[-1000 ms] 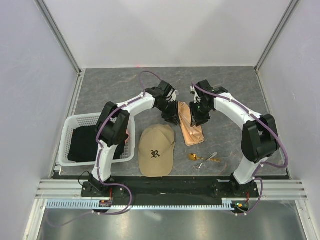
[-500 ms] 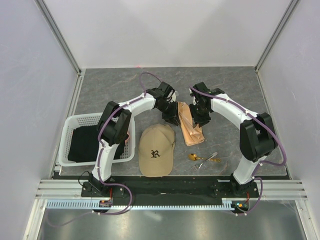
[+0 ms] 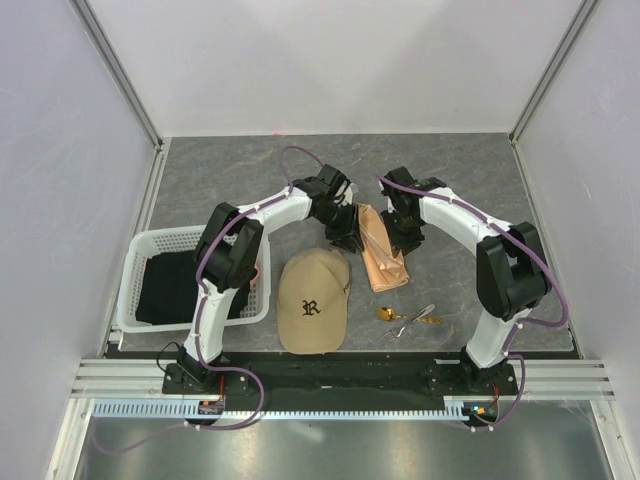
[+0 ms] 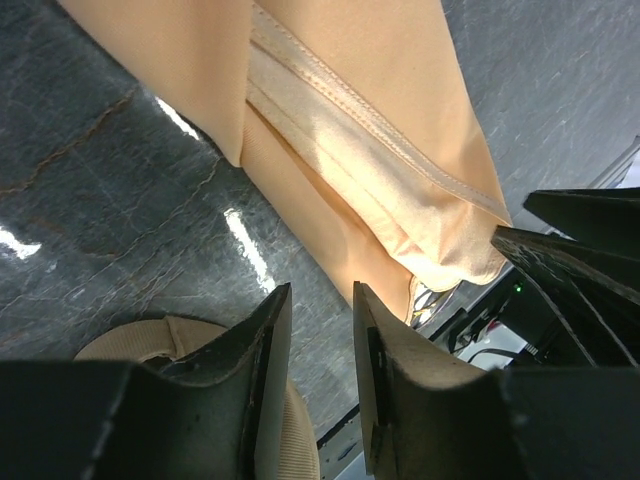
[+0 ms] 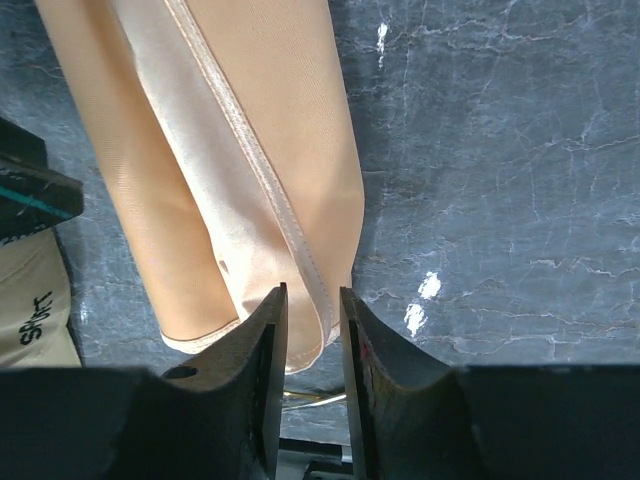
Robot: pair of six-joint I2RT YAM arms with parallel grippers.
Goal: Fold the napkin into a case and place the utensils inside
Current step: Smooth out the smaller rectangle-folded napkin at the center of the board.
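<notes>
Inspection of legible markings:

1. Tan fabric baseball cap (image 3: pixel 312 310), top view: one large dark blackletter "R" on the front panel.
2. The same cap, right wrist view (image 5: pixel 35 300): a small dark printed word on the tan fabric at the left edge, apparently "SPORT", turned sideways.

No other text, number or label is legible.

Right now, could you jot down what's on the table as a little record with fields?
napkin: peach cloth, folded into a long narrow strip between the arms
utensils: gold spoon and silvery pieces on the table, not inside the napkin
left claw: jaws slightly apart, empty, beside the napkin
right claw: jaws slightly apart at the napkin's edge; grip unclear
cap: tan, left of the utensils
basket: white, holds black cloth
</notes>
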